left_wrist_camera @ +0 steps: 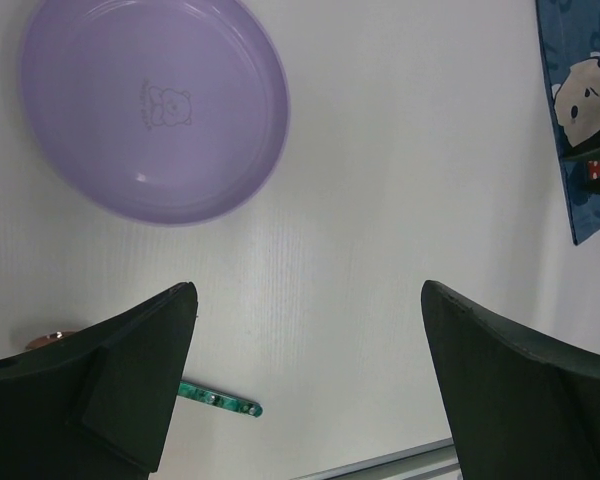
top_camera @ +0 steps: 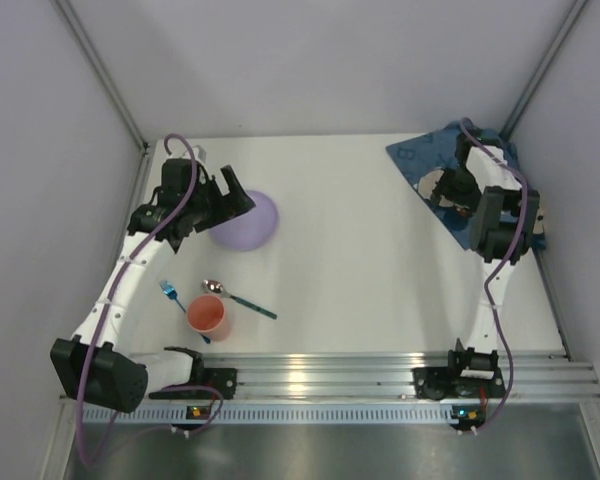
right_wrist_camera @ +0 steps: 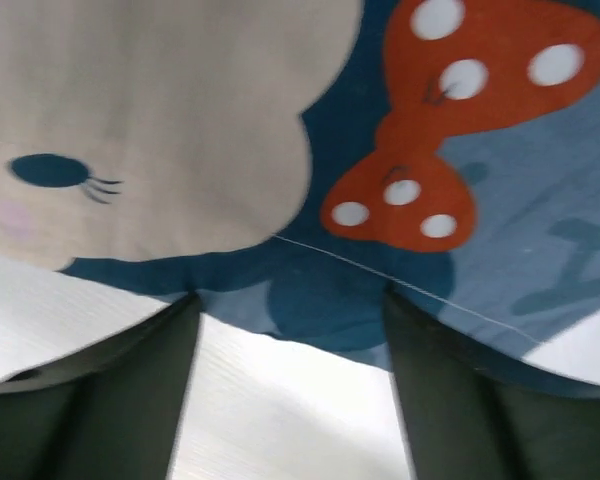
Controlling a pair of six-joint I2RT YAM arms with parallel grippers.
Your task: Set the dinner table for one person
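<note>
I'm judging this the placemat [top_camera: 418,158] step; it is lying at the white desk's [top_camera: 350,250] far right corner. Right tool [right_wrist_camera: 290,295] is straddling its edge, spread. Left tool [left_wrist_camera: 308,290] is hovering spread by the plate [left_wrist_camera: 150,110]. Next, I reckon: pinch cloth, drag centreward.

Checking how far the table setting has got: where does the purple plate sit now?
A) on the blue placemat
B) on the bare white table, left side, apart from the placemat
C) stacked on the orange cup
B: the purple plate rests directly on the white table at the left, while the blue placemat lies away at the far right corner.
</note>
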